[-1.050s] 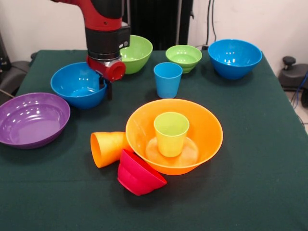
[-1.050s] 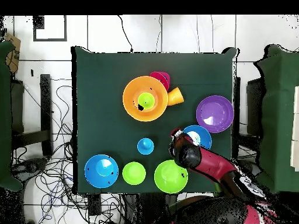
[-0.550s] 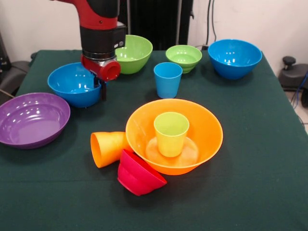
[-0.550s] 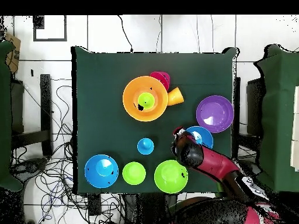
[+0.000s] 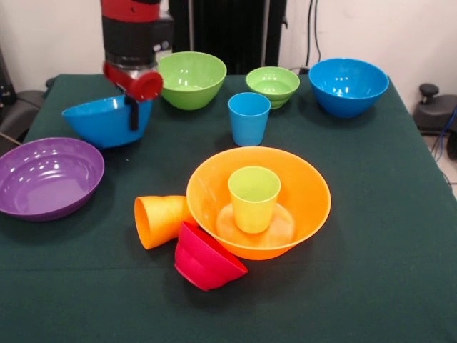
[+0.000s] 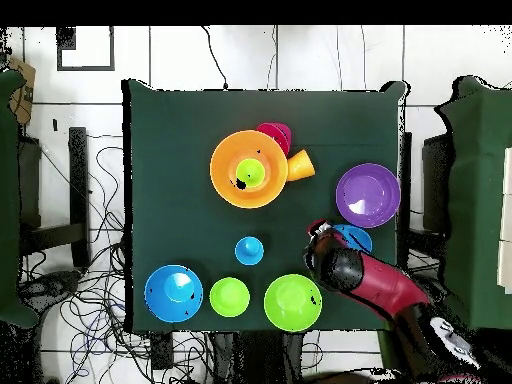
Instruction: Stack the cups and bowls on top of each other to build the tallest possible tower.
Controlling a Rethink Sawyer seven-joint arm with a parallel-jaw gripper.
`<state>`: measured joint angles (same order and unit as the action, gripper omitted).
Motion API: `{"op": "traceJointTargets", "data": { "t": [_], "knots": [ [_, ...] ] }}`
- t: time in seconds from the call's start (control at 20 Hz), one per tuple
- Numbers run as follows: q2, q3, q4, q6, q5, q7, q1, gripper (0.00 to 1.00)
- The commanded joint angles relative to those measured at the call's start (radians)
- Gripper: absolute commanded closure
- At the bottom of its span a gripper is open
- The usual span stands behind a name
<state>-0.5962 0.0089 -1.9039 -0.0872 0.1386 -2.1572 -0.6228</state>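
My gripper (image 5: 133, 113) is shut on the rim of a blue bowl (image 5: 100, 121), which hangs tilted above the table at the left rear. In the overhead view the arm covers most of this blue bowl (image 6: 356, 237) beside the gripper (image 6: 322, 236). The big orange bowl (image 5: 303, 207) (image 6: 225, 170) stands mid-table with the lime green cup (image 5: 253, 196) (image 6: 250, 173) upright inside. An orange cup (image 5: 161, 220) (image 6: 300, 165) lies on its side against it. A small red bowl (image 5: 203, 259) (image 6: 275, 132) leans tipped on the orange bowl's wall. The blue cup (image 5: 248, 118) (image 6: 249, 250) stands alone.
A wide purple bowl (image 5: 46, 179) (image 6: 367, 195) sits at the left edge, just below the lifted bowl. Along the back stand a large green bowl (image 5: 189, 78) (image 6: 292, 302), a small green bowl (image 5: 273, 86) (image 6: 229, 297) and a second blue bowl (image 5: 348, 86) (image 6: 173, 293).
The gripper has risen and moved left with the blue bowl, lifting it off the table and tilting it. Everything else is unmoved.
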Motion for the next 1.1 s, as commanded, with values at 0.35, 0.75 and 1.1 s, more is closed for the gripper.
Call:
{"op": "traceJointTargets", "data": {
  "t": [0.35,0.75,1.1],
  "knots": [
    [-0.34,-0.001,0.001,-0.438,-0.034,-0.021,0.058,1.0],
    [-0.409,-0.017,0.098,-0.626,-0.049,-0.067,0.132,1.0],
    [-0.396,-0.031,0.23,-0.767,-0.089,-0.165,0.203,1.0]
  ]
}}
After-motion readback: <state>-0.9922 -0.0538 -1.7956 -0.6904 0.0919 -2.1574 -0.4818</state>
